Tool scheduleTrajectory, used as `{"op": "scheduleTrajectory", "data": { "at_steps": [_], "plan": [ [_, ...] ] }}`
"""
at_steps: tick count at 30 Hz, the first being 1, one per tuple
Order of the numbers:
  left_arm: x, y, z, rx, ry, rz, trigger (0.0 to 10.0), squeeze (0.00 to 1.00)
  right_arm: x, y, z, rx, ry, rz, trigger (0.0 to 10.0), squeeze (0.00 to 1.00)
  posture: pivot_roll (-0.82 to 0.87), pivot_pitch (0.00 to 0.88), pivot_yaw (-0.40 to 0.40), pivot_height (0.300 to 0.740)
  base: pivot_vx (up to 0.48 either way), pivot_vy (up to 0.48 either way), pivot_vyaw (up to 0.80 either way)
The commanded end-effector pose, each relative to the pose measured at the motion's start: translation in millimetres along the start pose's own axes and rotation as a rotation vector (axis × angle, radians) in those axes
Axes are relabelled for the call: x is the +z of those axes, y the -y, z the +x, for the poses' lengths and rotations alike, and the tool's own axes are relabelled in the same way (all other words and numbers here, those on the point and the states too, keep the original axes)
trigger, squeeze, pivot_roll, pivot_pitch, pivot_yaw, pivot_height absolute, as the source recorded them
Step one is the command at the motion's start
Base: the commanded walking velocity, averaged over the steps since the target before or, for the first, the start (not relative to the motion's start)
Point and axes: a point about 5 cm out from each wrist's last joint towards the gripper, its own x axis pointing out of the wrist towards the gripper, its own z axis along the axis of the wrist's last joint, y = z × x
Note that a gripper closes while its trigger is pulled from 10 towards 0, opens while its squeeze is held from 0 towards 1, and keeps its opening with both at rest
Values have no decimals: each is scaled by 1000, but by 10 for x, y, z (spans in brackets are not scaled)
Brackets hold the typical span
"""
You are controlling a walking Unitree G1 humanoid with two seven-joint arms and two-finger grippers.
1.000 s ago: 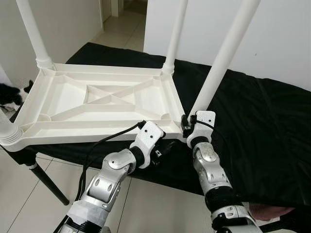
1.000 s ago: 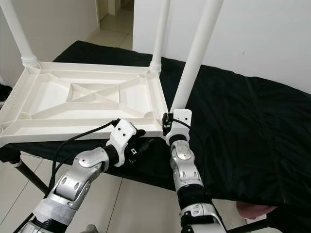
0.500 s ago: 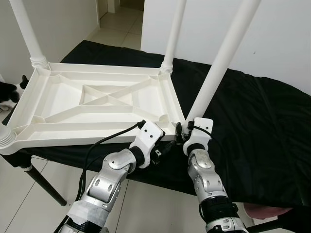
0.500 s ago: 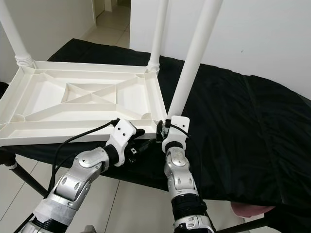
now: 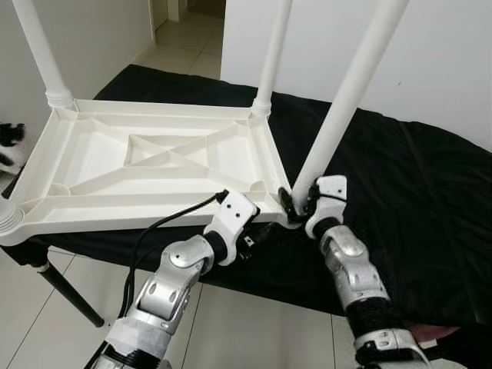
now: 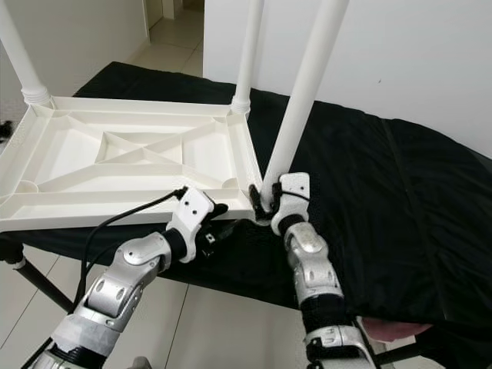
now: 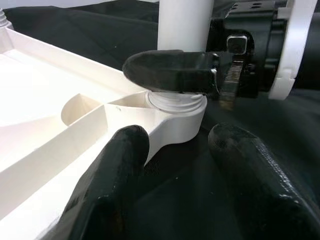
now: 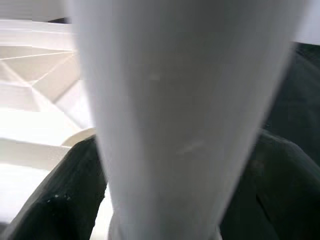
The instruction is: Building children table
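The white plastic table top point(image 5: 154, 157) lies upside down on a black cloth point(image 5: 400, 184). Its legs stand upward at the corners. My right gripper point(image 5: 296, 201) is open around the base of the near right leg point(image 5: 346, 92), just above its threaded socket point(image 7: 175, 107). In the right wrist view the leg point(image 8: 175, 100) stands between both fingers point(image 8: 65, 200). My left gripper point(image 5: 257, 234) hangs open just below that same corner, at the table top's near edge. Its fingers point(image 7: 117, 170) are spread, with nothing held between them.
Two more legs point(image 5: 273, 46) point(image 5: 34, 46) rise at the far corners, and a fourth socket point(image 5: 8, 219) is at the near left. The cloth covers a black-legged stand point(image 5: 69, 288) on a tiled floor. A black-and-white animal point(image 5: 9, 142) is at the left edge. A white wall point(image 5: 446, 54) stands behind.
My right wrist and forearm have swung to the right around the base of the near right leg, with the fingers open. The left gripper has stayed under the corner. The camera shifted slightly.
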Motion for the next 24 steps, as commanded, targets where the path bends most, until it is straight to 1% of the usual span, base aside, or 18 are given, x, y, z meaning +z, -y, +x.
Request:
{"op": "scheduleTrajectory", "data": {
  "at_steps": [1,4,5,7,8,9,10,11,12,13,14,16,17,24],
  "plan": [
    [32,1,14,16,9,6,10000,0,-3,4,21,72,1,-17,10000,0,-10,0,-93,740,0,0,0],
    [45,17,14,-11,12,4,10000,0,12,12,62,152,-6,-26,10000,0,-5,0,-89,740,0,0,0],
    [45,17,14,-11,12,4,10000,0,12,12,62,152,-6,-26,10000,0,-5,0,-89,740,0,0,0],
    [57,43,8,-35,17,9,10000,0,4,5,95,239,-23,-28,10000,0,0,0,-87,740,0,0,0],
    [57,43,8,-35,17,9,10000,0,4,5,95,239,-23,-28,10000,0,0,0,-87,740,0,0,0],
    [60,52,6,-42,18,11,10000,0,-11,6,111,277,-38,-41,10000,0,2,0,-85,740,0,0,0],
    [60,52,6,-42,18,11,10000,0,-11,6,111,277,-38,-41,10000,0,2,0,-85,740,0,0,0],
    [61,54,5,-44,18,13,10000,0,-33,8,125,307,-56,-48,10000,0,4,0,-85,740,0,0,0],
    [61,53,4,-44,17,14,10000,0,-66,20,137,322,-80,-65,4549,0,6,0,-85,740,0,0,0],
    [62,50,4,-43,17,17,10000,0,-88,34,144,332,-94,-75,4549,0,8,0,-85,740,0,0,0],
    [64,46,2,-41,16,19,10000,0,-108,45,144,343,-107,-74,2235,0,12,0,-87,740,0,0,0],
    [64,46,2,-41,16,19,10000,0,-108,45,144,343,-107,-74,2235,0,12,0,-87,740,0,0,0],
    [65,35,-3,-36,15,23,10000,0,-138,69,137,363,-118,-62,0,0,12,0,-87,740,0,0,0],
    [59,26,-8,-28,12,24,10000,0,-182,126,103,364,-129,-49,0,0,14,0,-89,740,0,0,0]
  ]
}}
